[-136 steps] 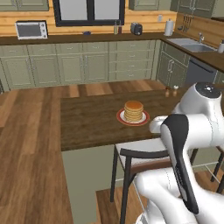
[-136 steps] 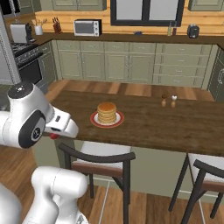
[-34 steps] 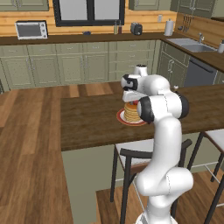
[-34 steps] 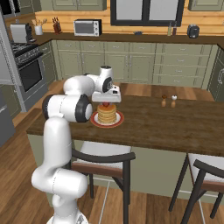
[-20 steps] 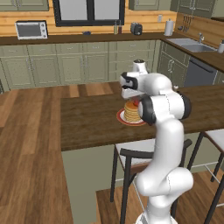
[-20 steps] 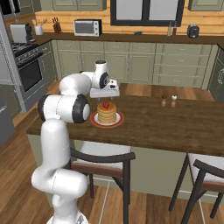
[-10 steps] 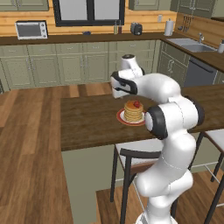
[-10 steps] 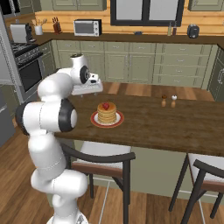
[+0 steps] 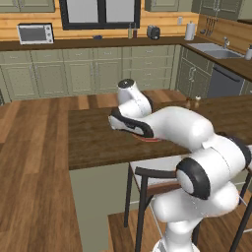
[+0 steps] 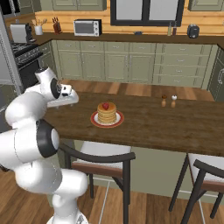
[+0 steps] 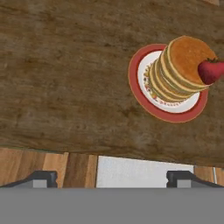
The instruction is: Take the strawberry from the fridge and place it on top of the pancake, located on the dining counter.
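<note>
The strawberry (image 10: 105,106) (image 11: 211,71) rests on top of the pancake (image 10: 106,113) (image 11: 181,65), a stack on a red-rimmed plate (image 10: 107,120) (image 11: 144,94) (image 9: 147,140) on the dining counter (image 10: 175,127) (image 11: 65,65) (image 9: 93,142). My gripper (image 11: 113,179) (image 10: 72,99) hangs above the counter's near edge, to the left of the plate and apart from it. It is open, its two fingertips (image 11: 41,178) wide apart with nothing between them. In the left base view my arm covers most of the plate. A strip of the grey fridge (image 10: 4,57) shows at the far left.
Salt and pepper shakers (image 10: 168,100) (image 9: 193,101) stand on the counter right of the plate. Dark-framed stools (image 10: 100,157) (image 10: 205,170) (image 9: 157,177) are tucked under its near side. A stove (image 10: 26,61) sits back left, a sink (image 9: 216,49) back right.
My arm has swung away from over the pancake, to the left and toward the counter's near edge. The strawberry stays on the stack. The jaws remain open.
</note>
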